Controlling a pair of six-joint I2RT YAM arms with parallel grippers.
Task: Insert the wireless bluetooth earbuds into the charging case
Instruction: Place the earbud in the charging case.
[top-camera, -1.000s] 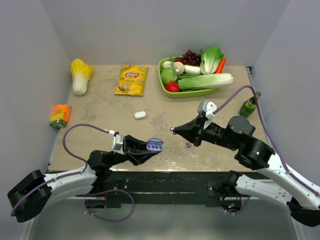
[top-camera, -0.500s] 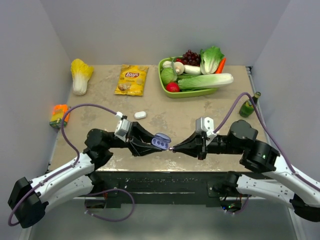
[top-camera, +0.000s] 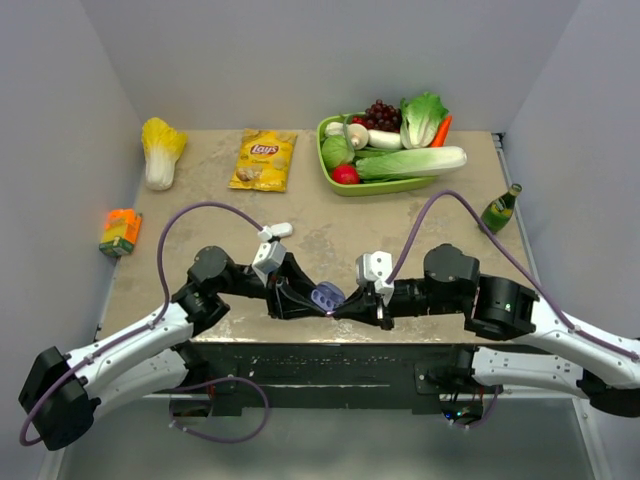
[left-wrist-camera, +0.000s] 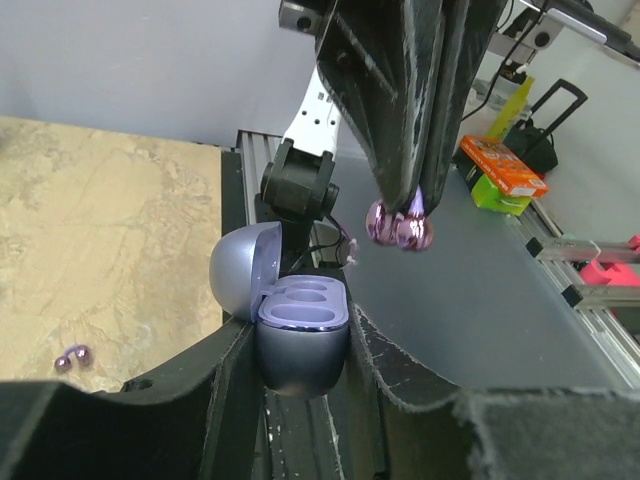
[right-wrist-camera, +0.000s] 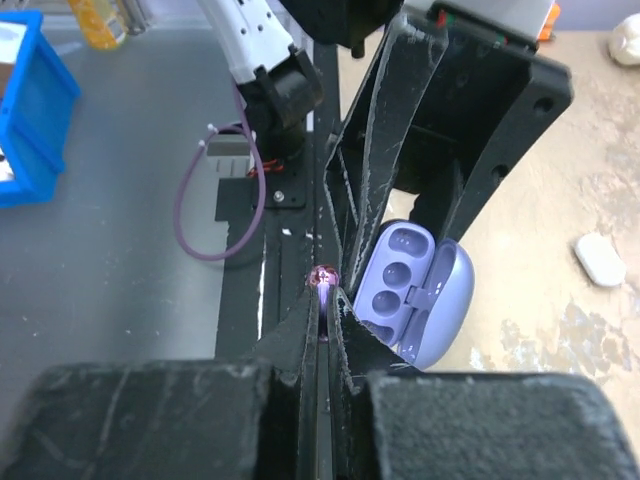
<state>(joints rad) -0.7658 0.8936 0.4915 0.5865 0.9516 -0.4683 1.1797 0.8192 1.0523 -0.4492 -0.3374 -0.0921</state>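
- Grips the lilac charging case (left-wrist-camera: 300, 345) in the left hand (top-camera: 312, 300), clamped on the lower shell, with the lid swung open and the wells facing up.
- Holds the case raised at the near edge of the bench (top-camera: 200, 210), between the two arms.
- Pinches one lilac earbud (left-wrist-camera: 398, 225) at the very tips of the right hand (right-wrist-camera: 323, 300), shut tight on it.
- Poises that earbud just beside and above the case's open mouth, apart from it and not seated in a well.
- Shows a second lilac earbud (left-wrist-camera: 72, 358) lying on the bench, well apart from the case.
- Shows a white pebble-shaped item (top-camera: 280, 229) lying farther back on the bench.
- Shows along the far side a green tray (top-camera: 335, 185) of vegetables, a chips bag (top-camera: 264, 160) and a pale cabbage (top-camera: 160, 150).
- Shows an orange carton (top-camera: 121, 230) at the left edge and a green bottle (top-camera: 500, 210) at the right edge.
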